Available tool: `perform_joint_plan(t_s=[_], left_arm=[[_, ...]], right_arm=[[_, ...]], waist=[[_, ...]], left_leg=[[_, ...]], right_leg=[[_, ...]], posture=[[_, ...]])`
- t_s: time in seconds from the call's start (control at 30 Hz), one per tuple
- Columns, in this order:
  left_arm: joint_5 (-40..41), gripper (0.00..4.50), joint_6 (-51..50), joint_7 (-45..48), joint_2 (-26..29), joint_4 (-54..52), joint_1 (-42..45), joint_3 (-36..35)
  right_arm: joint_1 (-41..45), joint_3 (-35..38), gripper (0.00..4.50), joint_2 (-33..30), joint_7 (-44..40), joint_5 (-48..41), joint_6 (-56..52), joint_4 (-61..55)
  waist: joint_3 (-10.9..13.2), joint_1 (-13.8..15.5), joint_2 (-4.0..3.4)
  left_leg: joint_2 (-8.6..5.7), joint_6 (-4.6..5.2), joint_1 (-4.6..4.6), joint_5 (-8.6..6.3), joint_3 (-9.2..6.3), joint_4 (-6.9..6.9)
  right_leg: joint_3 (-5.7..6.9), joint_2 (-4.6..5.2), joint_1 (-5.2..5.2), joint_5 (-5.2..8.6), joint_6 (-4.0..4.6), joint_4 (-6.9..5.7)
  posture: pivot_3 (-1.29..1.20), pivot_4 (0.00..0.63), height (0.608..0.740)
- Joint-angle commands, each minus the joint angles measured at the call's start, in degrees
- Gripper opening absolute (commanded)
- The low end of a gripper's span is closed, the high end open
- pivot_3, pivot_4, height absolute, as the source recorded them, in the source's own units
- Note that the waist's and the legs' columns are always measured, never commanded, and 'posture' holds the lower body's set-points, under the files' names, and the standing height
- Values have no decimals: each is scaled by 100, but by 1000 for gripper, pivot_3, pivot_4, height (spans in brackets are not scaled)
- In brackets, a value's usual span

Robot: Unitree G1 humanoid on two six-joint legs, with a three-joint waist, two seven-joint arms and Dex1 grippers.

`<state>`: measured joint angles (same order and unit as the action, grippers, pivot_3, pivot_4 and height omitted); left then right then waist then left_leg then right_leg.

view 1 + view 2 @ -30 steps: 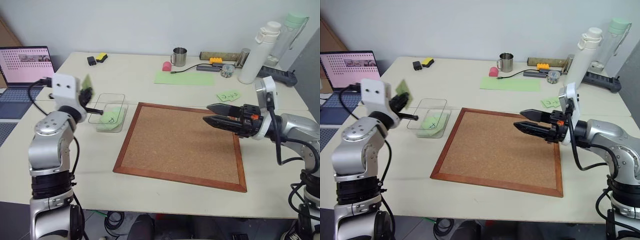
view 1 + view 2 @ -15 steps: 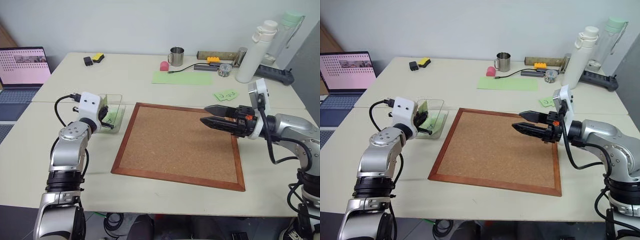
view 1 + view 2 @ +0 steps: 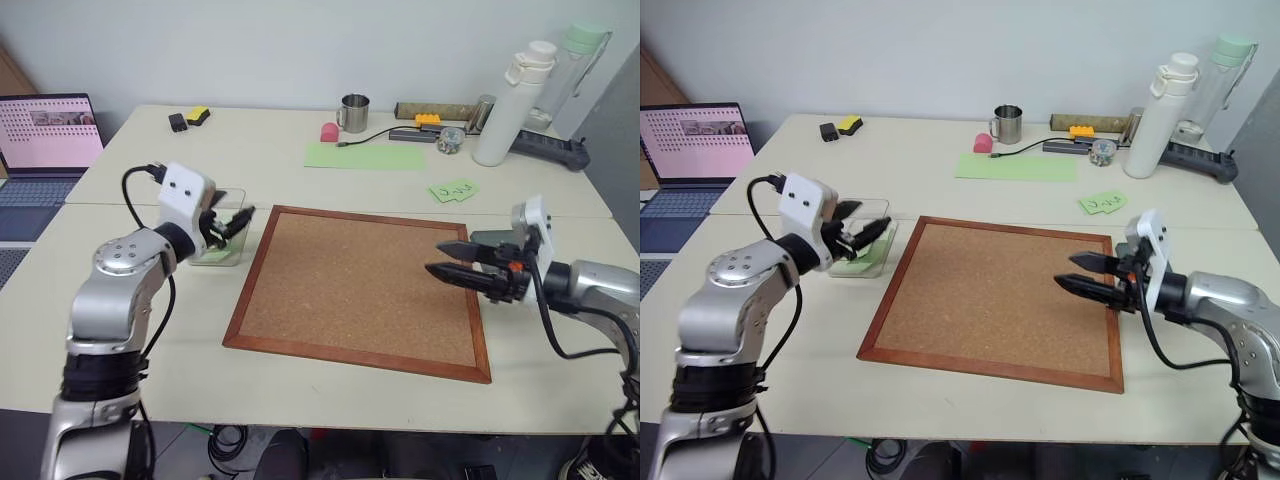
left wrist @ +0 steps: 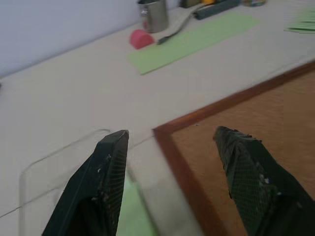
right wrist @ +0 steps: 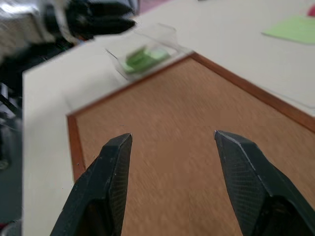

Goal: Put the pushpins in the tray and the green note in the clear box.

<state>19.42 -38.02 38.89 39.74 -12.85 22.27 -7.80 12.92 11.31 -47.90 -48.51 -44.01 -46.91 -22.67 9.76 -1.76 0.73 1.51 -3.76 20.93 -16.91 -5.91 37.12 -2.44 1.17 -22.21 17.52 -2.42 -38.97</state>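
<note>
Over the shallow clear plastic box (image 3: 862, 246) at the cork board's (image 3: 1000, 295) left edge, the left gripper (image 3: 866, 231) hovers with its black fingers (image 4: 106, 182) parted and empty. Light green paper, apparently the green note (image 5: 142, 57), lies inside the box just below them. The right gripper (image 3: 1088, 275), spread wide and holding nothing, hangs over the board's right side, well apart. Neither pushpins nor tray can be made out.
</note>
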Motion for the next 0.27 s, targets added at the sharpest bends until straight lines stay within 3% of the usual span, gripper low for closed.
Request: perform_joint_plan(t_s=[0.03,0.27], left_arm=[[675,2917,-121,1194,435,-671,-405,214],[354,2917,575,1909,793,-122,-428,618]], right_arm=[[-288,131,2751,-172,-225,244,429,-297],[-811,-72,2751,-197,-364,588,829,-671]], waist=[[2,-11,-1],[4,-4,-1]], left_leg=[[0,0,-2,0,2,0],[2,2,-5,-1,2,-1]], right_leg=[[-2,0,0,0,0,-2],[-1,-5,2,0,0,-1]], posture=[[0,150,740],[0,150,740]])
